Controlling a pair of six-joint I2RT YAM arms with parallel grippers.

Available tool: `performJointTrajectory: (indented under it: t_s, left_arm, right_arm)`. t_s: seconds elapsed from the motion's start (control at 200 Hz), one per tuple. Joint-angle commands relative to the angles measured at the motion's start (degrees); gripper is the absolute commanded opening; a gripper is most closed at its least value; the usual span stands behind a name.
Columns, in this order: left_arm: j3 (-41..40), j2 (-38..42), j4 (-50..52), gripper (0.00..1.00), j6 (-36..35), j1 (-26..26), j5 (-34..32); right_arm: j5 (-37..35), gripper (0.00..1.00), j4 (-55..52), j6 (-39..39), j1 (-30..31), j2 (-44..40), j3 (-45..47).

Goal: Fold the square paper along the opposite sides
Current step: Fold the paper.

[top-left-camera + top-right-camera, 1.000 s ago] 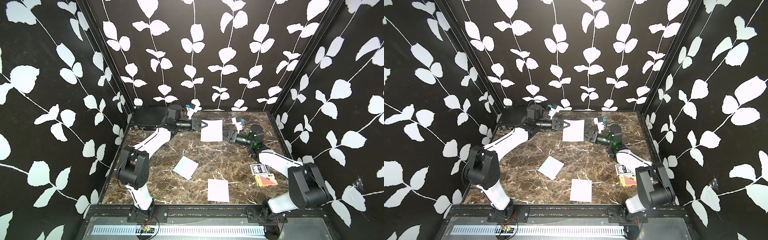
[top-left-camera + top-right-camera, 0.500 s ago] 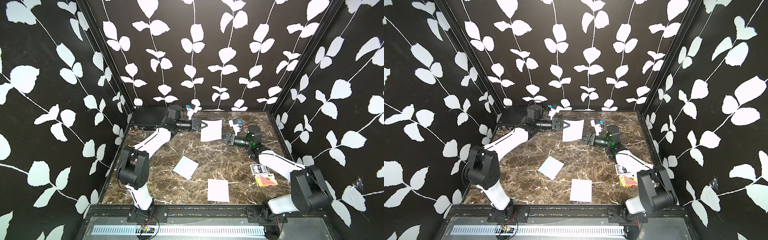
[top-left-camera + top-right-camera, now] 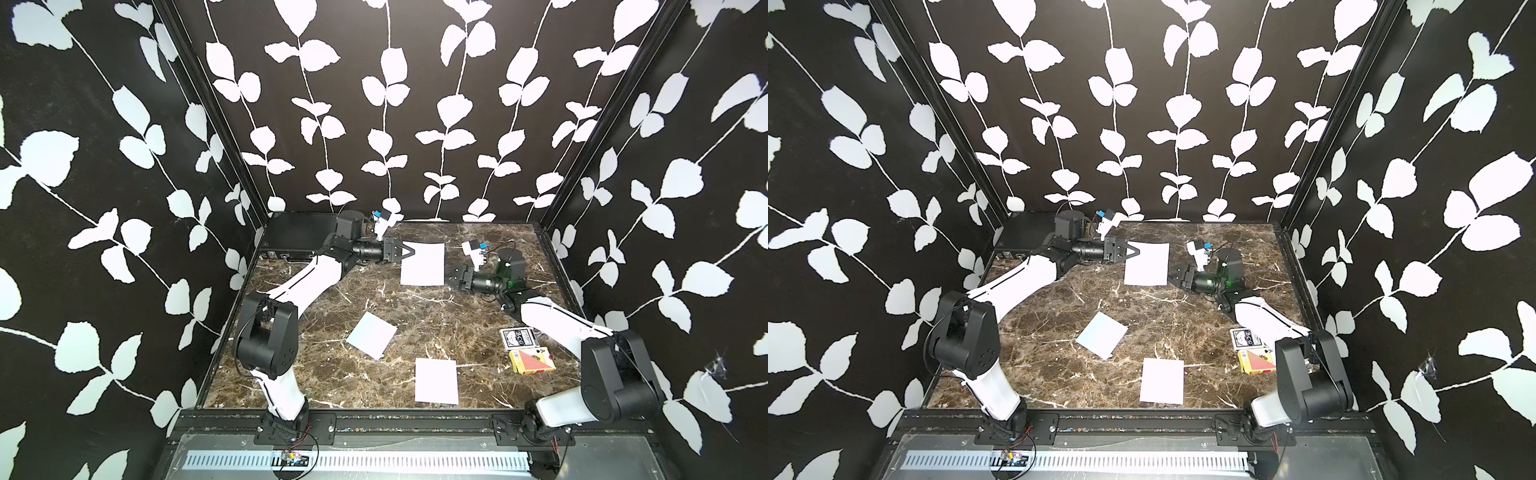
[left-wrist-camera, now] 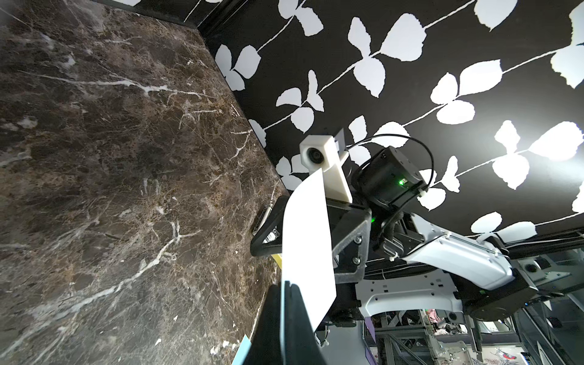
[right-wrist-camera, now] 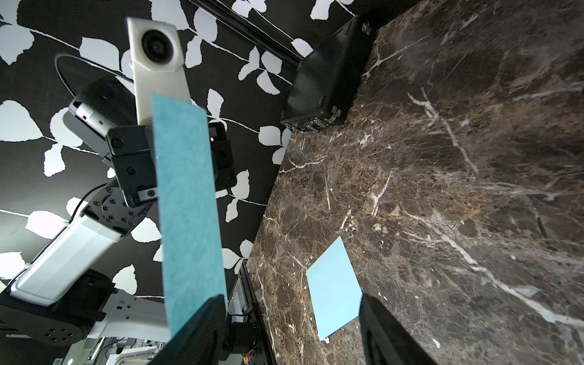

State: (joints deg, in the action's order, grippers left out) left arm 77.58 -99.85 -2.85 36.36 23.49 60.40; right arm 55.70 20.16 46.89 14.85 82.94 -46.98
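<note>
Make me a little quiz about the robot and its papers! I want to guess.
1. True or false: the left gripper is shut on an edge of the held paper, which is lifted off the table.
2. How many more papers lie flat on the table? A: one. B: two. C: four.
3. Fill the gap: the right gripper waits at the held paper's opposite edge with its jaws ____.

Key:
1. True.
2. B: the tilted paper and the near paper.
3. Open.
</note>
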Motion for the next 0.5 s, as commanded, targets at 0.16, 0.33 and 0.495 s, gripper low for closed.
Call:
performJointTrajectory:
  t_s: [0.16,0.33,0.495]
  left_arm:
    - [0.11,2.31,0.66,0.0,-1.29,0.24,0.07]
    - [0.0,2.6,0.69,0.0,-1.38,0.23,-0.01]
    - [-0.15,2.56,0.67,0.0,-1.13,0.25,-0.11]
  right_arm:
    - [0.62,0.71,3.37,1.57,-0.14,-3.47,-2.29]
    - [0.69,0.71,5.31,3.11,0.3,-4.18,-2.29]
    - [0.4,0.72,7.78,5.78,1.14,-4.45,-2.82]
